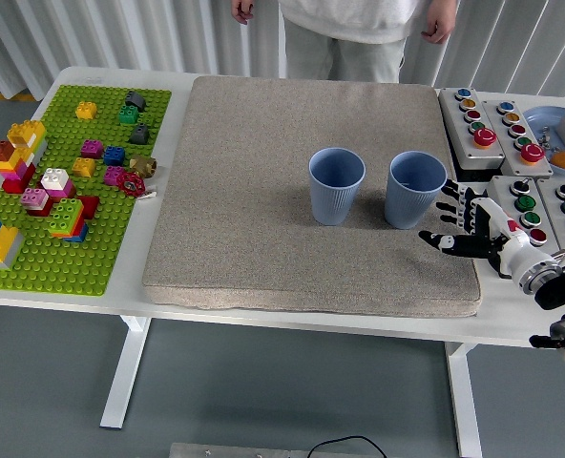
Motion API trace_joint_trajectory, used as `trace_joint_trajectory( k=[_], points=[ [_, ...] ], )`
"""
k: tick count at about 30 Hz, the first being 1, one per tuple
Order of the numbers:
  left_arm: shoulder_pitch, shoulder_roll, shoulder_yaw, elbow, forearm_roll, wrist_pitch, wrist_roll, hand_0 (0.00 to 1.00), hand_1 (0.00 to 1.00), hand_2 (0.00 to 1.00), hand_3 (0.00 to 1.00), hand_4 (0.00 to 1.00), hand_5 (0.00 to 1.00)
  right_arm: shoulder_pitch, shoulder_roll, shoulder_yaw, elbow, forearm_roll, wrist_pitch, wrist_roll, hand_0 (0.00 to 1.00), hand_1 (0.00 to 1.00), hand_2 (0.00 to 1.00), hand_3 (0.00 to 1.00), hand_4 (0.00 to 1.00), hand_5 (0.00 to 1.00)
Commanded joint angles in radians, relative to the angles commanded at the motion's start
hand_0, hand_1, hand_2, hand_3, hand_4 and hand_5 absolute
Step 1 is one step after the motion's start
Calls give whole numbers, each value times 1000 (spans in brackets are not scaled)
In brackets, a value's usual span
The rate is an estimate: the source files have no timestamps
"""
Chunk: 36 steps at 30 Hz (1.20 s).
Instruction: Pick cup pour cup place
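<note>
Cups are what this job is about, and two blue ones stand upright on the gray mat (263, 191) that covers the middle of the white tabletop (63, 296). The right cup (415, 190) stands near the mat's right edge. The left cup (336, 186) stands just beside it, with a small gap between them. Both have their open tops facing up, so their long way runs straight up and down.

The right hand (466, 225) comes in from the right side and is low over the mat's right edge. Its fingers (449, 205) are spread wide and hold nothing. They point to the left, at the right cup. That cup is just beside the hand, a little to its left and a little farther back. It looks like they are not touching yet. No left hand can be seen, so the right hand is the one near enough to pick.

I think the next move is a short slide to the left, so the fingers can wrap around the side of the right cup. The left cup stands close on the far side, so a hard push could knock one cup into the other. Button boxes (483, 129) sit right beside the mat, behind the hand. The mat in front of the cups is open.

A person (345, 29) stands at the far side with both hands hanging down, away from the things.
</note>
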Motion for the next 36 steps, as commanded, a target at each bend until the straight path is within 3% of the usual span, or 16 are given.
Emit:
trace_joint_trajectory(
  k=[36],
  points=[
    [-6, -1, -5, -2, 9, -1, 2, 764, 827, 871, 778, 519, 998, 110, 52, -55, -122, 59, -11, 33, 915, 896, 971, 975, 847, 192]
  ],
)
